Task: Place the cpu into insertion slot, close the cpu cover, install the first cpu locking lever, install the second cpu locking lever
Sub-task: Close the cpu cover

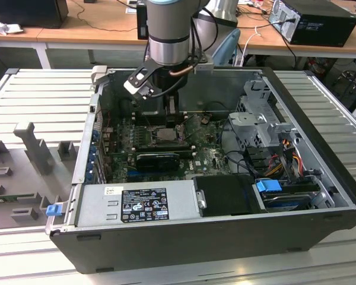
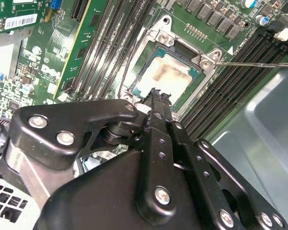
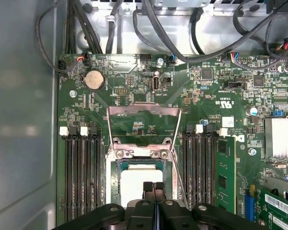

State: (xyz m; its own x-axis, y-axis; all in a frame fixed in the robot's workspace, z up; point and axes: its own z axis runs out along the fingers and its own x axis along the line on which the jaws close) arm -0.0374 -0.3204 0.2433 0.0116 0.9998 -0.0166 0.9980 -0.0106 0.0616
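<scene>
1. A ribbed pale grey metal desk [image 1: 320, 89] carries the work. Light wooden desks [image 1: 101, 29] holding black computers stand behind it.
2. A black open computer case [image 1: 213, 243] lies on the ribbed desk, with a green motherboard [image 3: 201, 96] flat inside it.
3. A grey robot arm [image 1: 169, 29] reaches down into the case.
4. Its black end effector [image 3: 153, 188] has its fingertips pressed together with nothing between them. It hangs right over the socket; whether it touches, I cannot tell.
5. The thin square metal cpu cover [image 3: 143, 111] is swung open on its hinge, and the board shows through its window.
6. The square metal-rimmed insertion slot [image 2: 159, 37] sits between the black memory slots.
7. The small flat silver-grey cpu [image 2: 169, 75] lies seated in that slot, its top marked with a brownish smear.
8. A thin metal locking lever [image 2: 254, 63] juts out from a corner of the slot.
</scene>
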